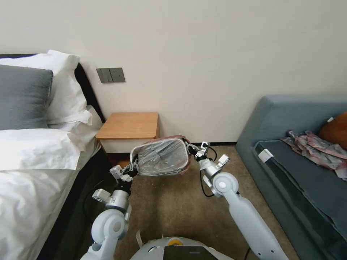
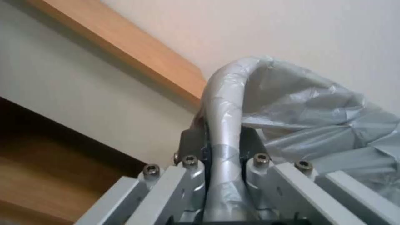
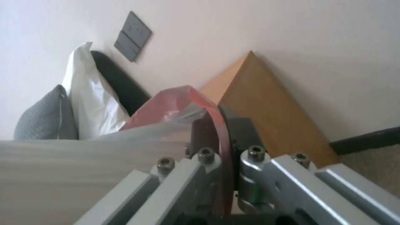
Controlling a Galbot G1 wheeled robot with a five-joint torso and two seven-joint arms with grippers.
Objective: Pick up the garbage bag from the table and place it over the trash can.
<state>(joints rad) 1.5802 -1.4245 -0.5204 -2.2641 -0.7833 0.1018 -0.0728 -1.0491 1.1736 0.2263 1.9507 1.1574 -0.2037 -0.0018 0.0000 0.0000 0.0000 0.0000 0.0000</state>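
The garbage bag [image 1: 161,157] is crinkly grey plastic with a pink rim, spread open across the mouth of the cream-white trash can [image 1: 187,161]. The can is held up in the air just in front of the wooden table [image 1: 128,125]. My left gripper [image 1: 133,169] is shut on the near-left edge; in the left wrist view the gripper [image 2: 223,137] pinches a rolled rim wrapped in bag [image 2: 308,106] plastic. My right gripper [image 1: 190,147] is shut on the right edge; in the right wrist view the gripper [image 3: 218,125] clamps the bag's pink rim [image 3: 208,109].
A bed [image 1: 32,159] with white and grey pillows lies close on the left. A blue-grey sofa [image 1: 289,144] with a patterned cloth [image 1: 314,148] runs along the right. Open carpet [image 1: 173,206] lies between them. A wall switch [image 1: 110,75] sits above the table.
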